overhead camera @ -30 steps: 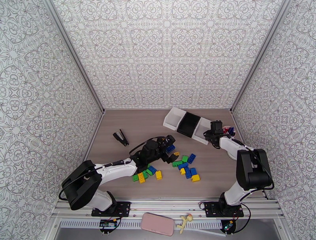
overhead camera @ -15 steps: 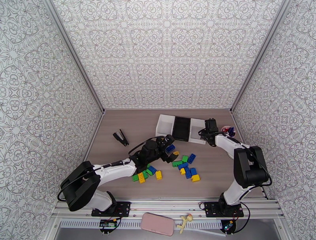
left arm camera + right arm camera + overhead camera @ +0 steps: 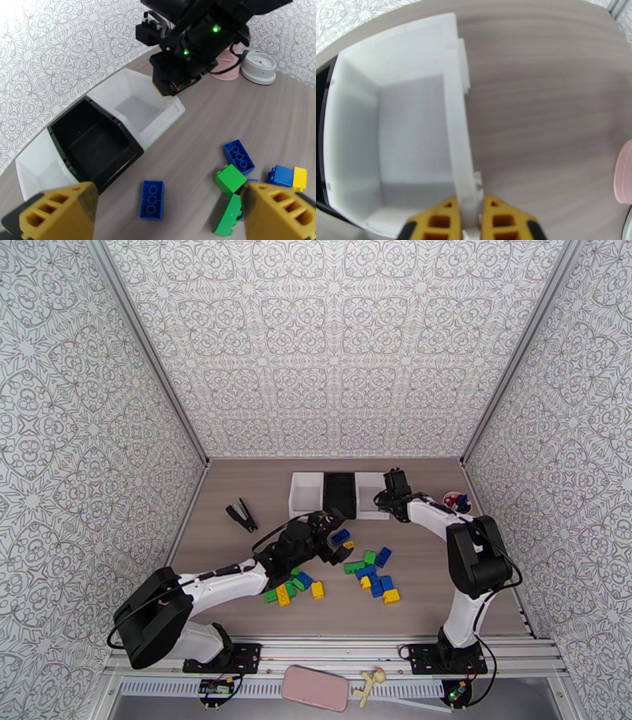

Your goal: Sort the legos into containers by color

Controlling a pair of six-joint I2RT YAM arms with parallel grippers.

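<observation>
Wood-grain tabletop (image 3: 411, 556) under everything. Toward its far edge, near the middle: row of three joined containers (image 3: 340, 494), white, black, white, with nothing sorted into them yet by the look of it. Clamped on the outer end wall of the right white bin (image 3: 454, 118): right gripper (image 3: 472, 215), fingers pinching the thin plastic from both sides.

Just nearer than the containers: left gripper (image 3: 168, 187), spread wide, grasping nothing, hanging low over the wood. Scattered across the middle of the tabletop, nearer than the row: legos (image 3: 371, 571) in blue, green and yellow, loose, in two clusters.

Smallest and most pressing: one blue brick (image 3: 151, 199), flat on the wood, studs down, apart from the rest, almost straight below the open fingers and between them. Long axis pointing roughly toward the containers, so across the line from finger to finger. Probably just a short drop and a squeeze on its narrow sides. Left arm plainly the nearer one; right arm busy with the bin.
</observation>
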